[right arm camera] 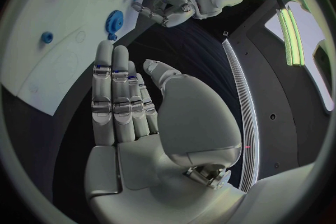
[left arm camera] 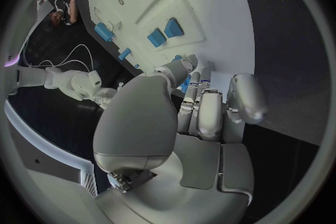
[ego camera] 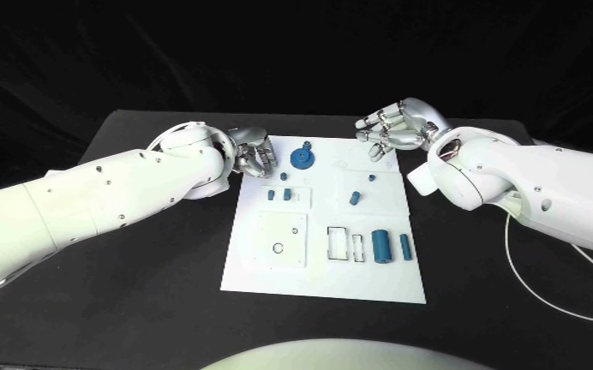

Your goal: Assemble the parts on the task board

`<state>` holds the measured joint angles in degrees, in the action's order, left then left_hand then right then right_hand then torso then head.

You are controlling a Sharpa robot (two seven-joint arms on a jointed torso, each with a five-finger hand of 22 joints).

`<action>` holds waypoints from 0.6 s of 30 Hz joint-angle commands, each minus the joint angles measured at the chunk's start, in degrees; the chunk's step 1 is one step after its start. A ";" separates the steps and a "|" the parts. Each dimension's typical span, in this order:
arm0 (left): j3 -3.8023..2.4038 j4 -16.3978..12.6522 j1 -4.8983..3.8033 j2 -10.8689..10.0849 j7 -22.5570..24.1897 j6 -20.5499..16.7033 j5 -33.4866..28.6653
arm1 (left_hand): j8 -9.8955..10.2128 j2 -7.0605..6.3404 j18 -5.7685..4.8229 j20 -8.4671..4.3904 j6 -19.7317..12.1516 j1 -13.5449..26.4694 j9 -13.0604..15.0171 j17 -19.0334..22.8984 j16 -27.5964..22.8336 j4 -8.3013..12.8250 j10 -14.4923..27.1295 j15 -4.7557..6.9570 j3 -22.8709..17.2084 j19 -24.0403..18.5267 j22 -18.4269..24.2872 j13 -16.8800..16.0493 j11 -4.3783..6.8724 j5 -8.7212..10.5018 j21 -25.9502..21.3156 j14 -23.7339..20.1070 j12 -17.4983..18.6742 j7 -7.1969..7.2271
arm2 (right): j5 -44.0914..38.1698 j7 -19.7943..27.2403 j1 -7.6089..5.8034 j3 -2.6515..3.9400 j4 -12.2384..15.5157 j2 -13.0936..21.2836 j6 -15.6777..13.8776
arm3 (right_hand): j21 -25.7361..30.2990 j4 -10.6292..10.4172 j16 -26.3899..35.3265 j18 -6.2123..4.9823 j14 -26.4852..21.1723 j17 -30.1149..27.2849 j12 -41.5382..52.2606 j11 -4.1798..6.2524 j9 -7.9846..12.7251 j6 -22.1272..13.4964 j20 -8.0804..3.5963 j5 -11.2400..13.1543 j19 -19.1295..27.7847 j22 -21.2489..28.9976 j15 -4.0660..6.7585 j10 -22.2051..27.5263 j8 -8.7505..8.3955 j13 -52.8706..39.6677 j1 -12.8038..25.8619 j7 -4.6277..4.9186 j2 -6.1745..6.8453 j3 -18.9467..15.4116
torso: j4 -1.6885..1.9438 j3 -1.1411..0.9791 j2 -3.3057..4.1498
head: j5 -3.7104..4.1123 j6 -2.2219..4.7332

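board: white task board [ego camera: 324,280] lies mid counter [ego camera: 148,301], long side running away from the robot
parts: blue gear [ego camera: 302,158] sits near the far edge, small blue pegs [ego camera: 278,193] a bit nearer, two blue cylinders [ego camera: 393,247] lying on their sides by the rectangular slots at the near right
left hand: left hand [ego camera: 251,154] hangs at the board's far left corner, fingers [ego camera: 259,164] curled down toward the board edge
left wrist cam: closer look at that hand [left arm camera: 203,106], fingers bunched close together w/ something blue showing between the tips, can't tell if it's pinched or just lying behind them; head cam doesn't show that bit at all
right hand: right hand [ego camera: 396,128] hovers past the board's far right corner, above the counter
right wrist cam: right hand [right arm camera: 133,106] flat & straight, fingers [right arm camera: 115,95] pressed side by side, thumb apart, nothing held; also catches the gear [right arm camera: 114,21] and the left hand [right arm camera: 164,5] across the board
writing: no labels or text readable anywhere
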<state>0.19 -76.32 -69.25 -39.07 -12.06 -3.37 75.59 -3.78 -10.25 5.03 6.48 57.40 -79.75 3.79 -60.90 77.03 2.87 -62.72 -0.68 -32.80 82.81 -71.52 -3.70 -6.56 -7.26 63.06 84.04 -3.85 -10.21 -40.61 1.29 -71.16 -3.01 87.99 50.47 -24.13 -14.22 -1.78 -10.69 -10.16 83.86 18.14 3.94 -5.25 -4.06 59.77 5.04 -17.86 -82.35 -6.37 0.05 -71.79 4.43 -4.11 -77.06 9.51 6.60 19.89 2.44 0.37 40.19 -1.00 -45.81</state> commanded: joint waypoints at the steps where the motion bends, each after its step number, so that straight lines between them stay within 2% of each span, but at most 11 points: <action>1: -0.06 -1.34 -0.10 -1.61 7.30 -10.17 -14.41 | -0.78 0.76 1.35 -0.05 1.24 -0.24 0.23 2.89 -1.71 0.07 -1.67 -0.23 -1.09 -1.33 2.20 -0.29 0.25 0.08 -3.42 -0.71 -1.22 -0.10 | -17.19 -6.10 -0.03 0.03 -1.22 0.63 9.97 | -2.74 1.53 -7.04 -0.19 2.99 3.89 0.36 0.94 -0.04 1.47 -1.25 0.98 -3.32 -1.47 1.19 -0.86 0.15 -0.07 -1.33 -0.68 -0.16 0.42 | -0.07 0.04 -0.06 | 0.31 0.31; 3: -0.03 -2.43 -0.10 -2.93 12.09 -12.61 -25.60 | -1.11 1.47 1.44 -0.16 1.92 -0.08 0.31 3.17 -1.89 -0.15 -3.59 -0.04 -1.43 -1.54 2.46 -0.64 0.58 0.24 -3.88 -0.91 -2.40 -0.08 | -25.47 -7.94 -0.03 0.03 -1.70 0.91 12.17 | -4.75 2.34 -12.60 0.04 3.11 7.15 0.30 1.22 0.04 2.11 -1.79 1.70 -3.82 -2.74 1.41 -1.15 -0.13 -0.03 -1.50 -1.00 -0.08 0.98 | -0.17 0.08 -0.05 | 0.79 0.61; 5: 0.14 -3.58 -0.08 -4.01 16.72 -14.52 -36.30 | -1.29 1.79 1.88 -0.27 2.30 0.22 0.32 4.97 -2.88 -0.35 -4.69 0.14 -1.32 -2.47 3.97 -0.90 0.86 0.34 -6.24 -1.71 -3.28 0.08 | -32.39 -9.29 0.02 0.04 -1.81 1.07 13.46 | -7.78 2.83 -18.31 0.11 2.86 10.21 0.20 1.31 0.02 2.69 -2.19 4.42 -4.37 -4.47 2.12 -1.14 -0.23 0.00 -1.64 -1.68 -0.17 1.74 | -0.24 0.15 -0.02 | 1.37 0.84; 6: 0.45 -4.70 -0.03 -4.83 20.08 -16.02 -43.95 | -1.45 1.91 2.10 -0.31 2.60 0.75 0.33 6.06 -3.53 -0.69 -5.07 0.21 -0.98 -3.12 4.84 -1.04 0.99 0.22 -7.64 -2.33 -3.77 0.13 | -37.27 -10.13 0.11 0.04 -1.71 1.18 14.06 | -10.96 2.97 -24.51 0.47 3.12 14.80 0.29 1.69 -0.01 3.10 -2.24 4.58 -4.14 -6.78 2.17 -1.45 -0.28 -0.09 -1.48 -1.64 -0.15 2.41 | -0.24 0.13 -0.01 | 1.69 1.04; 7: 0.65 -5.66 0.09 -5.51 22.72 -16.85 -49.93 | -1.68 1.80 2.25 -0.37 2.92 1.81 0.36 6.86 -4.00 -1.33 -5.53 0.25 -0.19 -3.61 5.40 -1.23 1.20 0.08 -8.57 -2.85 -4.39 0.30 | -40.92 -10.78 0.24 0.04 -1.53 1.28 14.44 | -20.41 3.20 -33.44 1.44 2.88 21.83 0.48 1.51 -0.10 3.75 -2.55 5.74 -4.21 -15.99 2.08 -2.00 -0.31 -0.27 -1.03 -2.03 0.53 3.02 | -0.25 0.16 -0.02 | 1.99 1.23; 8: 0.82 -6.63 0.32 -6.16 25.10 -17.33 -55.43 | -1.80 1.28 2.50 -0.32 3.01 3.50 0.35 8.27 -4.80 -2.30 -5.91 0.15 1.13 -4.36 6.51 -1.43 1.41 0.07 -10.33 -3.59 -4.93 0.45 | -44.08 -11.38 0.41 0.04 -1.32 1.40 14.74 | -25.35 3.28 -37.49 2.39 3.22 25.71 0.56 2.12 -0.12 3.94 -2.26 5.96 -4.61 -21.42 1.98 -2.24 -0.35 -0.36 -1.04 -2.20 0.49 3.52 | -0.26 0.19 -0.03 | 2.11 1.27; 10: 1.03 -8.37 0.81 -7.33 29.23 -17.88 -64.53 | -1.68 0.89 3.36 -0.12 2.47 6.21 0.21 13.14 -7.67 -4.14 -4.65 -0.11 3.45 -6.92 10.08 -1.40 1.14 -0.20 -15.97 -6.22 -4.96 0.36 | -48.98 -12.34 0.72 0.04 -1.02 1.56 15.15 | -31.58 3.30 -43.12 3.14 3.38 30.90 0.30 2.12 -0.12 4.05 -2.41 7.17 -4.60 -28.11 1.84 -1.84 -0.54 -0.33 -0.69 -2.39 1.04 4.21 | -0.14 0.31 -0.14 | 2.64 1.47; 11: 1.11 -9.03 1.00 -7.80 30.93 -17.87 -68.04 | -1.72 0.97 3.68 -0.07 2.33 6.39 0.20 14.70 -8.58 -4.35 -4.24 -0.11 4.13 -7.85 11.28 -1.44 0.98 -0.27 -17.88 -7.18 -5.13 0.29 | -50.94 -12.71 0.85 0.04 -0.93 1.57 15.28 | -33.91 3.17 -45.28 3.42 3.28 32.72 0.03 2.04 -0.09 3.93 -2.43 7.47 -4.34 -30.44 1.55 -1.15 -0.71 -0.17 -0.43 -2.33 1.16 4.87 | -0.04 0.33 -0.17 | 2.96 1.62; 13: 1.23 -10.19 1.45 -8.79 33.82 -17.63 -74.22 | -1.82 1.58 4.34 0.11 1.85 6.18 0.15 18.19 -10.54 -4.61 -3.20 -0.29 5.62 -9.93 14.17 -1.60 0.82 -0.40 -22.41 -9.43 -5.78 0.23 | -55.04 -13.26 1.19 0.04 -0.72 1.49 15.50 | -34.90 2.77 -45.93 3.54 2.76 33.07 -0.36 1.81 -0.02 3.54 -2.34 8.70 -3.45 -31.24 1.15 0.77 -0.81 0.26 0.41 -2.41 1.87 5.20 | 0.10 0.42 -0.35 | 2.98 1.67; 15: 1.28 -10.69 1.70 -9.32 34.84 -17.61 -76.69 | -1.81 1.80 4.53 0.23 1.54 6.35 0.12 19.14 -11.00 -4.89 -2.66 -0.40 6.30 -10.52 15.16 -1.64 0.67 -0.42 -23.93 -10.06 -6.01 0.07 | -57.25 -13.63 1.43 0.04 -0.47 1.39 15.90 | -35.82 2.23 -46.57 3.57 2.63 33.52 -0.26 2.14 0.10 2.69 -2.37 11.30 -2.92 -32.12 1.21 1.92 -0.89 0.40 1.14 -3.14 2.37 5.10 | 0.16 0.45 -0.43 | 3.05 1.73; 18: 1.32 -11.27 1.98 -10.04 35.77 -17.37 -79.18 | -1.86 2.02 4.72 0.35 1.24 6.33 0.12 20.06 -11.40 -5.07 -2.12 -0.51 7.04 -11.02 16.13 -1.72 0.50 -0.44 -25.37 -10.67 -6.37 -0.09 | -59.67 -14.07 1.73 0.04 -0.07 1.10 16.62 | -37.59 1.76 -47.99 3.63 2.61 34.65 -0.09 2.28 0.02 2.66 -2.35 12.81 -2.35 -33.85 1.43 3.10 -0.76 0.43 1.36 -3.49 2.66 5.23 | 0.23 0.51 -0.54 | 3.20 1.63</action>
<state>1.53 -87.15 -67.36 -48.97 17.39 -19.31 9.44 -5.43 -8.68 8.95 6.79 59.02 -73.47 3.95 -41.04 65.87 -2.31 -65.18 -1.26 -26.08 72.23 -55.59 -5.35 -6.10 -7.47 38.01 73.78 -9.99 -10.20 -90.73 -10.33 -69.56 -3.00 87.64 51.74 -10.51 -51.46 0.30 -58.39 -7.05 83.92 52.55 3.72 -2.97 -4.01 62.50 2.85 -5.34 -84.23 -39.88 1.52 -68.96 3.72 -3.74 -75.87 6.06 8.77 25.22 2.52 0.77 39.81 2.05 -44.14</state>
